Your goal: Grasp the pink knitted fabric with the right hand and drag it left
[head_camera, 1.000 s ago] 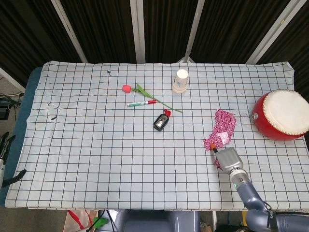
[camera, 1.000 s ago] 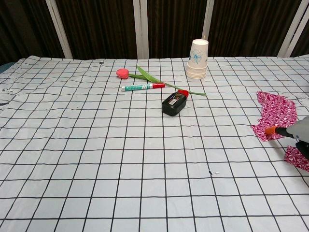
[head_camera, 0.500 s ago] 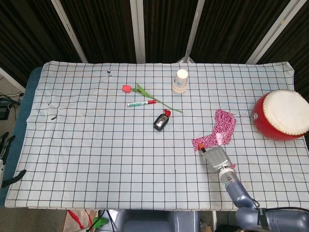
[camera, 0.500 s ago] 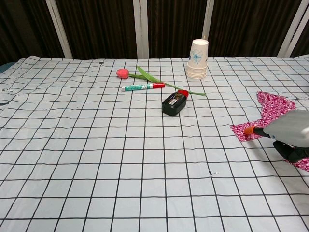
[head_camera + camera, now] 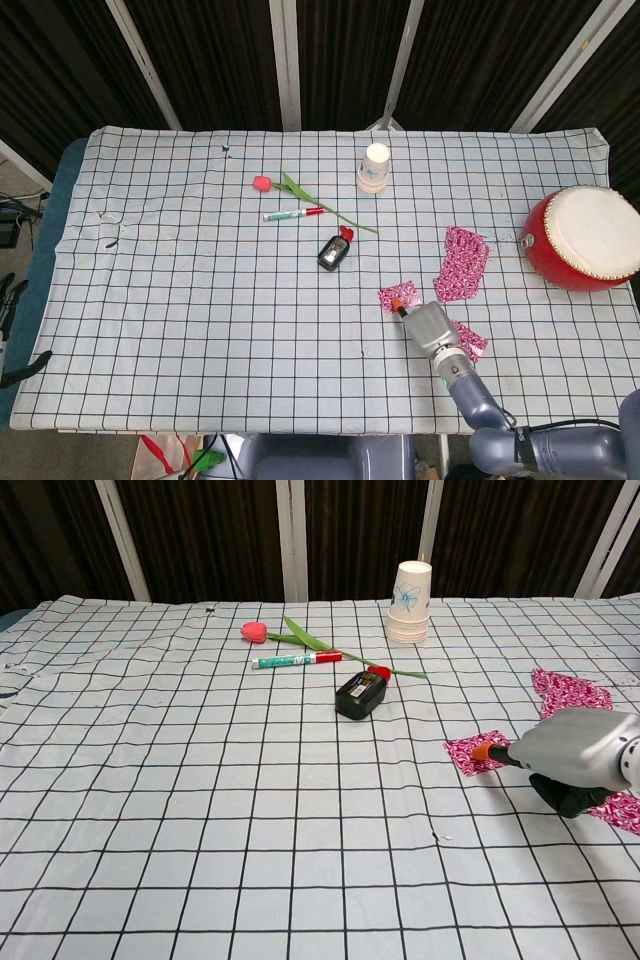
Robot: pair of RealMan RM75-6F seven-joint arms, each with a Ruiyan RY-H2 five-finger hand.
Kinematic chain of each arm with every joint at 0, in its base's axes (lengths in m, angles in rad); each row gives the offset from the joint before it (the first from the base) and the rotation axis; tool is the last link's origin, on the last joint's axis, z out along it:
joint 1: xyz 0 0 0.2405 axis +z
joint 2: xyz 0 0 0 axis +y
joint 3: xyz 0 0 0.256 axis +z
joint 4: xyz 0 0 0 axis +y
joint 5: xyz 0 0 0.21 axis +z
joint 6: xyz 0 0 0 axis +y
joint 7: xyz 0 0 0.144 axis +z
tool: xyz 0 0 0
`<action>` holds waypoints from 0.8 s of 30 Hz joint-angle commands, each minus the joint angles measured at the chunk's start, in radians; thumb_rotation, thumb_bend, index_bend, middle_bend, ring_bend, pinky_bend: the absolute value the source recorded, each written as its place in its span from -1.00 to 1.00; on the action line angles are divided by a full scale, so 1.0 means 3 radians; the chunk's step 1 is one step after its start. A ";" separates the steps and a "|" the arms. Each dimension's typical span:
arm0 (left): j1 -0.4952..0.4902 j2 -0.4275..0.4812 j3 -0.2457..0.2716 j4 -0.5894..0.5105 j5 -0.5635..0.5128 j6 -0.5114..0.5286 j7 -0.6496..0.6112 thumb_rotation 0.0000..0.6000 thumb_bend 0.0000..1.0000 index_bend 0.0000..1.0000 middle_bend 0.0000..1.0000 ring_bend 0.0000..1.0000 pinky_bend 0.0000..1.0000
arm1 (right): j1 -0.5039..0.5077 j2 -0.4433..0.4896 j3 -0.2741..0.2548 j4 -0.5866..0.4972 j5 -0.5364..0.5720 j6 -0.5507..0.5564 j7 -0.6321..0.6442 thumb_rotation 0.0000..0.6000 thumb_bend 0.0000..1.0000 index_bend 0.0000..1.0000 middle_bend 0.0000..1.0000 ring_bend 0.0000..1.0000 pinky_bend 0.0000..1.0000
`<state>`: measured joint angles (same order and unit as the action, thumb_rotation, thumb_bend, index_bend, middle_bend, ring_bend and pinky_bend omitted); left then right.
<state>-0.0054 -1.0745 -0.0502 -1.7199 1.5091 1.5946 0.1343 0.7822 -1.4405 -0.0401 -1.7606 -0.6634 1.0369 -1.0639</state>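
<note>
The pink knitted fabric (image 5: 461,264) lies right of the table's centre; it is in three separate pieces, and a small one lies under my right hand's fingertip. The grey hand lies at the small piece and grips it, an orange fingertip pointing left. In the chest view the hand (image 5: 572,760) sits at the right edge with the small piece (image 5: 470,752) in front of it. Dark fingers of my left hand (image 5: 8,296) show off the table's left edge; whether they hold anything is unclear.
A black bottle with a red cap (image 5: 335,250), a red-capped marker (image 5: 292,213) and a tulip (image 5: 300,192) lie left of and behind the fabric. Stacked paper cups (image 5: 373,167) stand at the back. A red drum (image 5: 584,238) sits at the right edge.
My right hand has slid left along the table, and a small separate piece of the fabric has been dragged left with it. The far part of the fabric has stayed put.
</note>
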 commanded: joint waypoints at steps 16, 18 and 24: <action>-0.0018 -0.0018 0.0011 -0.0003 0.0004 -0.0040 0.0048 1.00 -0.51 -0.81 -1.00 -1.00 -0.96 | -0.0411 0.0689 0.0064 -0.0785 -0.0873 0.0745 0.0890 1.00 0.29 -0.99 -0.08 0.15 0.08; -0.0022 -0.0022 0.0013 -0.0005 0.0006 -0.0049 0.0058 1.00 -0.51 -0.81 -1.00 -1.00 -0.96 | -0.0560 0.0778 -0.0007 -0.0832 -0.1112 0.0879 0.1102 1.00 0.16 -1.00 -0.33 -0.07 -0.07; -0.0022 -0.0030 0.0028 -0.0023 0.0032 -0.0049 0.0084 1.00 -0.51 -0.81 -1.00 -1.00 -0.96 | -0.1087 0.0975 -0.0299 -0.0708 -0.1995 0.1252 0.2153 1.00 0.07 -1.00 -0.64 -0.33 -0.22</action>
<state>-0.0123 -1.0832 -0.0420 -1.7265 1.5182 1.5798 0.1593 0.5650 -1.1987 -0.0698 -1.9908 -1.0950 1.3232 -0.5987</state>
